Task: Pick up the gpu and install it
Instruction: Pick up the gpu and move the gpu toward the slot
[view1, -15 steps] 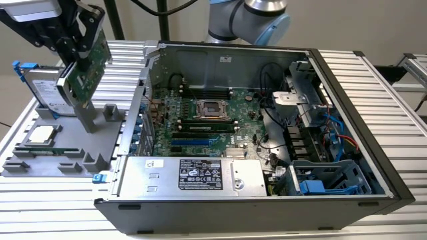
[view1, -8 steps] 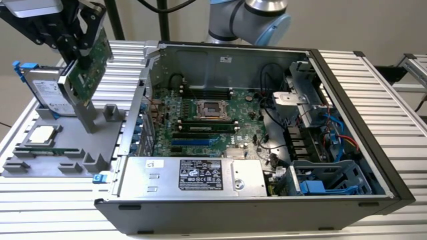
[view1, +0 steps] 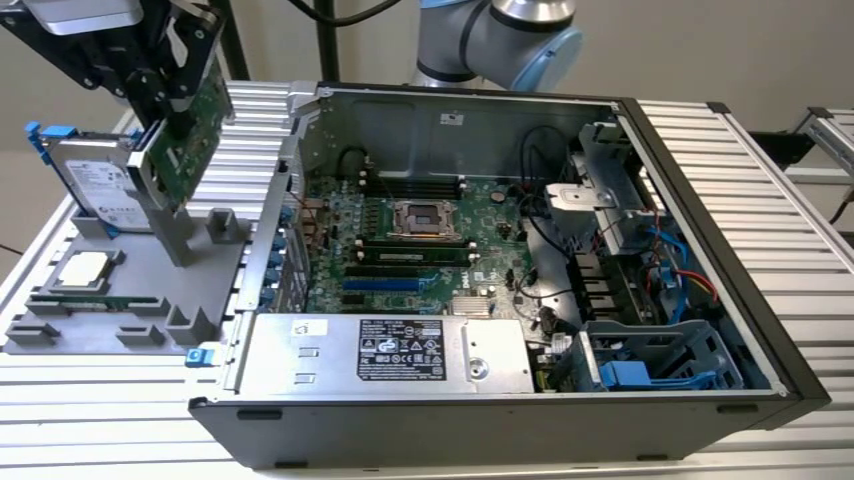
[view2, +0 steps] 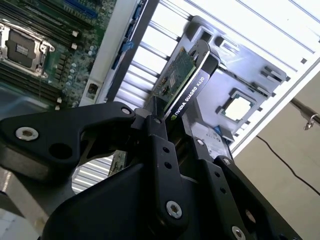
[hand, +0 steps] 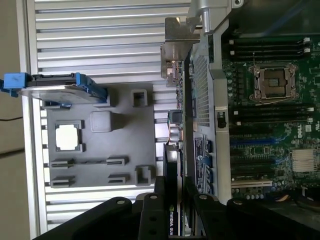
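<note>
The gpu (view1: 191, 128) is a green card with a silver bracket (view1: 166, 215) at its far end. It hangs tilted over the grey holder (view1: 147, 300) at the exterior view's left, outside the case. My gripper (view1: 168, 88) is shut on its upper part. In both wrist views the card shows edge-on: the gpu (view2: 181, 80) runs out from between the black fingers (view2: 161, 150), and the gpu (hand: 176, 127) ends in its bracket (hand: 172, 55) beside the case wall. The gripper (view2: 181, 131) and gripper (hand: 173, 201) clamp the card's black shroud.
A silver hard drive (view1: 102, 188) with blue rails stands at the holder's back. A square CPU chip (view1: 83, 268) lies in a holder pocket. The open computer case (view1: 694, 230) holds the motherboard (view1: 400, 250) and power supply (view1: 387, 350) to the exterior view's right.
</note>
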